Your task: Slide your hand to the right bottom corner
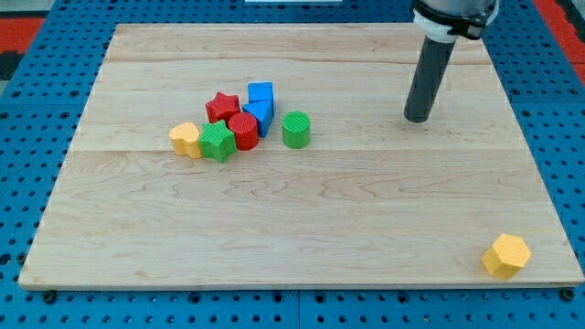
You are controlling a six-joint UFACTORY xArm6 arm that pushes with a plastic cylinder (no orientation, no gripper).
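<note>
My tip (418, 119) rests on the wooden board (302, 228) in the upper right part of the view. The rod rises from it to the view's top edge. A yellow hexagonal block (506, 255) lies alone near the board's bottom right corner, well below and to the right of my tip. A cluster of blocks lies far to the left of my tip: a red star (222, 106), a blue cube (260, 93), a blue block (260, 116), a red cylinder (243, 131), a green star-like block (218, 142), a yellow block (186, 139) and a green cylinder (295, 129).
The board lies on a blue perforated surface (27, 137) that shows on all sides. A red strip (37, 27) shows at the top left corner of the view.
</note>
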